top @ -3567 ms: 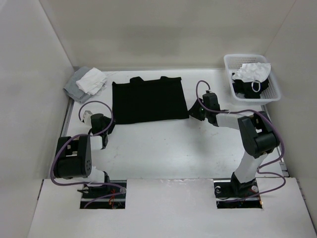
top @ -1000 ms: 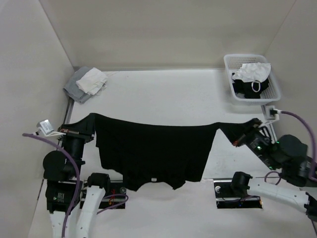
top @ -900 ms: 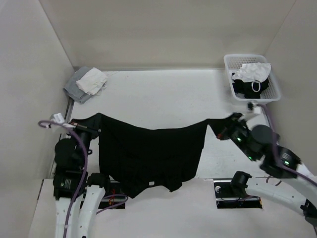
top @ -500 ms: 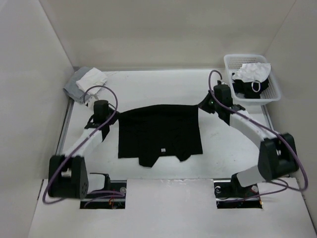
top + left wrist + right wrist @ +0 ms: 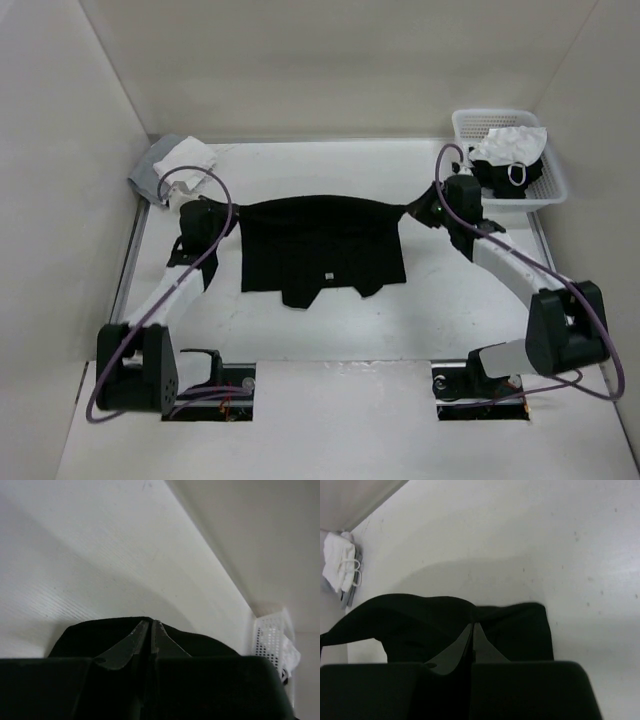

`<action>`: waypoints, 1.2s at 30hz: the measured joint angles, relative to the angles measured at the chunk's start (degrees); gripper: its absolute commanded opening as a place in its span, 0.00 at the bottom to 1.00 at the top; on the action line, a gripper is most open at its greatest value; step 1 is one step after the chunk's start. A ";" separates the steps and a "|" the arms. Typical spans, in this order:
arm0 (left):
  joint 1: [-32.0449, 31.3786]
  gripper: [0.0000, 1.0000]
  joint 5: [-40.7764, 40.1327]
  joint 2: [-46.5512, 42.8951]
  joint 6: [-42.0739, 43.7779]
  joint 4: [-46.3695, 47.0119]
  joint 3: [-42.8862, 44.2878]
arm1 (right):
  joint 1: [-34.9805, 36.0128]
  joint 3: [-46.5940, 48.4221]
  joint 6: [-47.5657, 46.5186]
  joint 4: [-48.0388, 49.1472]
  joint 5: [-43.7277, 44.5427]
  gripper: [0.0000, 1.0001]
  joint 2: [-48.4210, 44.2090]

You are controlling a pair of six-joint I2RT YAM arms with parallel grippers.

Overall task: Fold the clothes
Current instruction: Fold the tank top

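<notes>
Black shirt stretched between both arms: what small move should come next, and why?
Probably lower the far edge of the plain black fabric shirt onto the white table: left gripper and right gripper pinch its corners while the rest lies there.

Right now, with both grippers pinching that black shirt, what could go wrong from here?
1. The left gripper and right gripper each pinch only a small bit of the black shirt, which is stretched between them; a corner may slip out.
2. Its near edge lies uneven on the table, so a fold may come out crooked.
3. The right gripper is close to the basket and might bump it.
</notes>
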 measured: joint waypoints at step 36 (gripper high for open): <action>-8.15 0.27 -10.62 -57.46 -1.95 -39.93 -22.12 | 3.89 -35.32 8.85 -1.62 7.63 0.58 -25.99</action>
